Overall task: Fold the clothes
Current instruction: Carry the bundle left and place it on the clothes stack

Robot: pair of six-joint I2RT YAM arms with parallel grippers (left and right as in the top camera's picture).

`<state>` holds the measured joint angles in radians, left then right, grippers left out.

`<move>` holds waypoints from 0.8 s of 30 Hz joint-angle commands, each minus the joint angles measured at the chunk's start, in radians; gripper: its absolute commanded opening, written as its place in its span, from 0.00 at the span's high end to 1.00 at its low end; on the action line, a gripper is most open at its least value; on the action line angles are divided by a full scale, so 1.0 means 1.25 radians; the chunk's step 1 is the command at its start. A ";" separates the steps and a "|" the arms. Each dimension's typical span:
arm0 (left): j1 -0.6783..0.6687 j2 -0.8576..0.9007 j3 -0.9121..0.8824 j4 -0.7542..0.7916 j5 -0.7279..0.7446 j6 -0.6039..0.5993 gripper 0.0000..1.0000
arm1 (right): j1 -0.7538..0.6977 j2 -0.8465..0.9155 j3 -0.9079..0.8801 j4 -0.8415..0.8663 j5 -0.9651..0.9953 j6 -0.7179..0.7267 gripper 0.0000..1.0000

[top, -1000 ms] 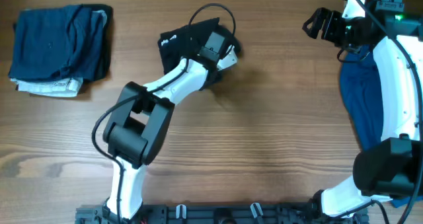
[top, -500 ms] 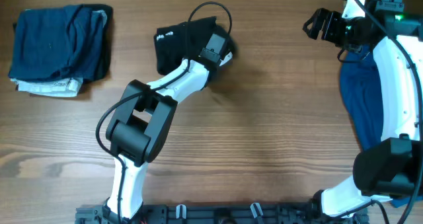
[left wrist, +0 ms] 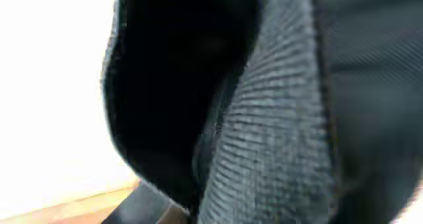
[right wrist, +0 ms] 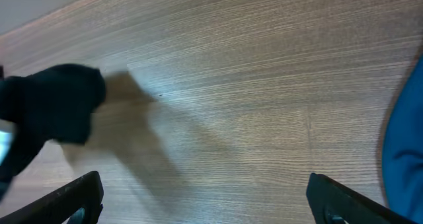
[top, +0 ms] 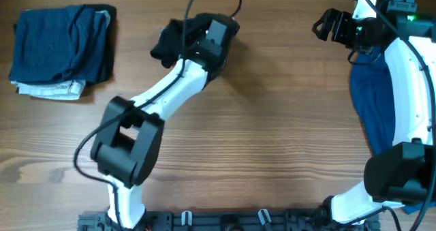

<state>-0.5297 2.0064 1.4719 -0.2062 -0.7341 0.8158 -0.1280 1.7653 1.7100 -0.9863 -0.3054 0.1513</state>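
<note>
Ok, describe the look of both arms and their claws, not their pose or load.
The left arm and right arm have white tubular links joined by chunky black joint housings. A thin black cable loops out at the left wrist. The right claw is black with dark fingers; a green light glows on that arm. The left one is hidden.

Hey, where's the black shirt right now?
In the overhead view, the black shirt is bunched toward the table's far side, left of centre, at the left gripper, with the navy stack off to its left.

Left arm (top: 167,88) stretched forward, right tool (right wrist: 205,187) spread open
</note>
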 commanded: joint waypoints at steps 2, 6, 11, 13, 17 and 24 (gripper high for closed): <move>0.036 -0.077 0.002 0.013 -0.033 0.016 0.96 | 0.002 0.009 -0.001 0.003 0.013 -0.016 0.01; 0.082 -0.116 0.002 0.023 -0.034 0.112 0.96 | 0.002 0.009 -0.001 0.004 0.013 -0.016 0.00; 0.190 -0.202 0.002 0.106 -0.033 0.313 0.96 | 0.002 0.009 -0.001 0.005 0.013 -0.014 0.00; 0.226 -0.231 0.002 0.106 -0.030 0.358 0.96 | 0.002 0.009 -0.001 0.005 0.013 -0.013 0.00; 0.325 -0.282 0.002 0.105 0.040 0.463 0.96 | 0.002 0.009 -0.001 0.001 0.013 -0.008 0.00; 0.561 -0.282 0.002 0.079 0.333 0.622 0.96 | 0.002 0.009 -0.001 -0.009 0.013 -0.002 0.01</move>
<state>0.0570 1.6695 1.4696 -0.1043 -0.5518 1.4891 -0.1280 1.7653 1.7100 -0.9962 -0.3054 0.1516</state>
